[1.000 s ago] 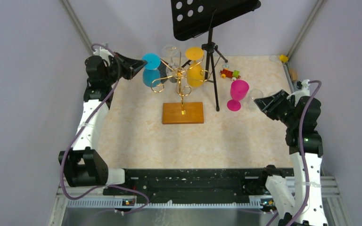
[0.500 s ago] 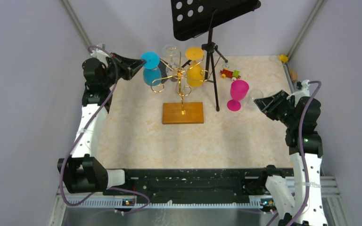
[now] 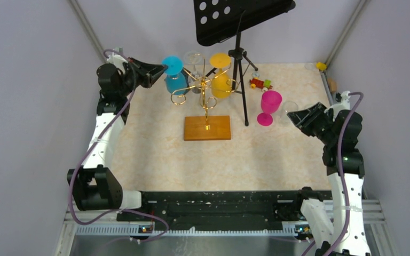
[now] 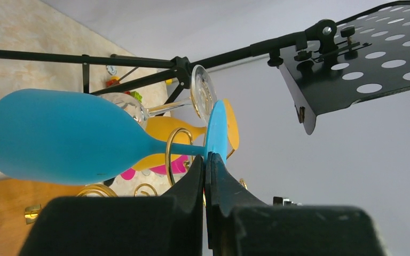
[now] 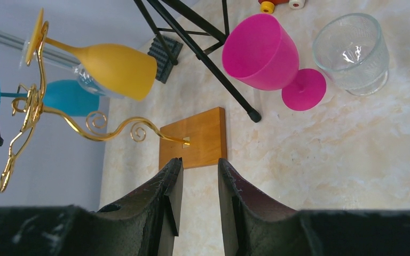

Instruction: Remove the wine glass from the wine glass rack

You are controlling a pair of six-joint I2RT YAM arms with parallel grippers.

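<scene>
Left wrist view: left tool [image 4: 205, 159] pinched shut on foot rim of blue glass [image 4: 58, 138]. Glass hangs inverted, stem through spiral on rack [image 3: 207, 128]. Right tool [image 5: 199, 165] slightly parted, empty, over bench [image 5: 325, 160] near pink glass [image 5: 261, 53].

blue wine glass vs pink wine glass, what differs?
Pose: the blue wine glass hangs inverted on the wine glass rack; the pink wine glass stands upright on the table. Contact: the left gripper pinches the blue one's foot rim; no gripper holds the pink one. Shared: both are opaque, stemmed goblets.
</scene>
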